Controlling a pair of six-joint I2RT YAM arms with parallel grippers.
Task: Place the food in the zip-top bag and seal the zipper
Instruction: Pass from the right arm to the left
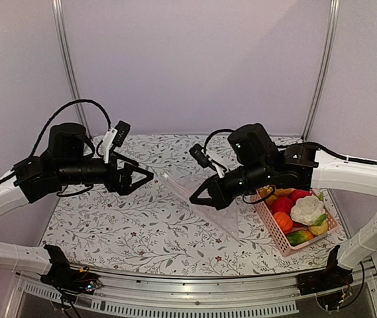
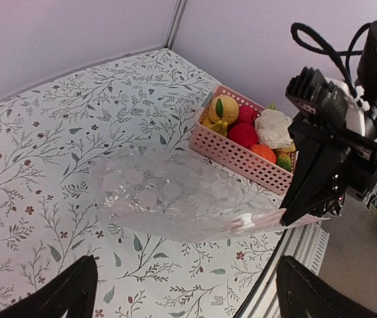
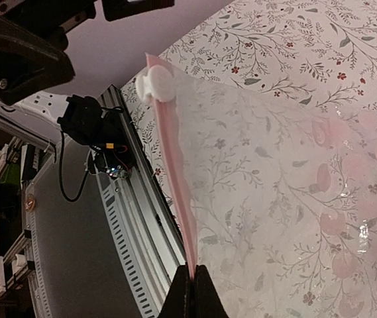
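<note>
right hand [image 3: 193, 270] pinches the zipper [image 3: 173, 179] of the zip-top bag [image 3: 287, 172], while left hand [image 1: 147, 176] gapes wide, empty.

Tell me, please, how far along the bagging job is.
Done: nothing packed; the toy food lies in the pink basket, and the zip-top bag looks empty. In hand: the right gripper pinches the bag's pink zipper strip, lifting that edge; the left gripper hangs open, apart from it. Left: loading every piece, then sealing.
</note>
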